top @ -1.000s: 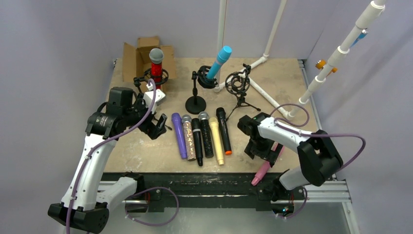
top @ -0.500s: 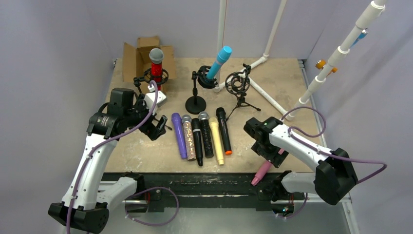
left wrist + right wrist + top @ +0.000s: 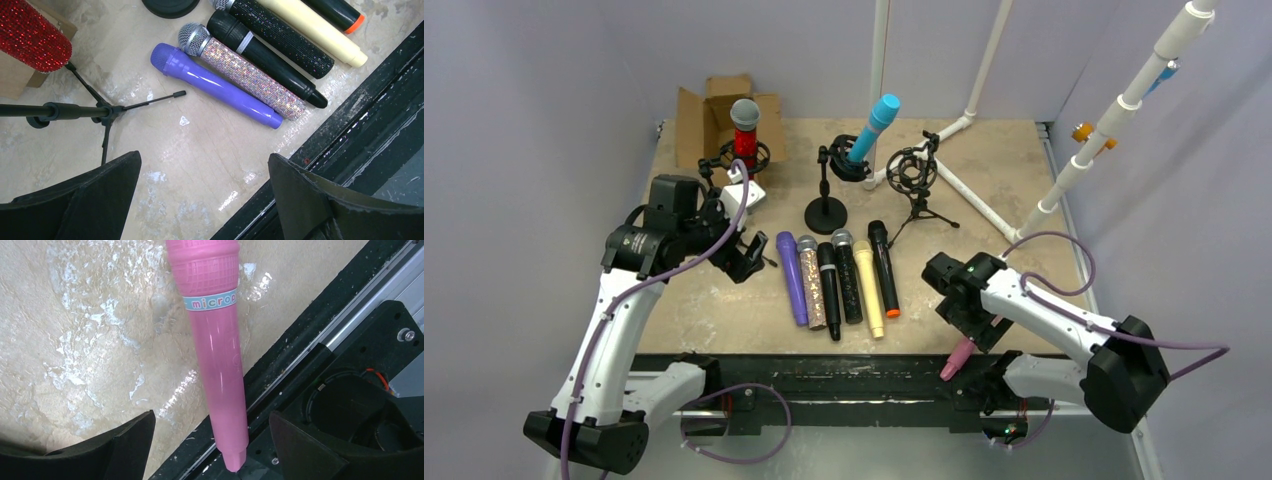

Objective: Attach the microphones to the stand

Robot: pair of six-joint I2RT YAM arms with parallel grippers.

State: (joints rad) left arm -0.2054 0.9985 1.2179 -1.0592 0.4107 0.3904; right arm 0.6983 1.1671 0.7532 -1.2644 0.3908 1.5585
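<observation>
The right gripper (image 3: pixel 210 425) is the one to watch. It hangs right over the pink plastic stick microphone (image 3: pixel 217 365), which lies at the near edge of the tan tabletop (image 3: pixel 75 340) with its tail poking out over the black frame rail (image 3: pixel 295 370). Its black fingers (image 3: pixel 120 445) are apart, one on either side of the handle with a gap on both sides, so nothing's clamped. The mic's long axis runs straight out from between them, across the line they'd close on, with the head end furthest away. I'd say that's lined up for a pinch low on the handle. The left gripper (image 3: pixel 204 162) is spread wide too and holds nothing, and the smooth purple microphone (image 3: pixel 215 85) lies slantwise out past its fingertips. It's well away from the pink one, so that's the right arm's job. My guess is the pink one goes to the empty black ring mount on the little tripod (image 3: pixel 911 170).
</observation>
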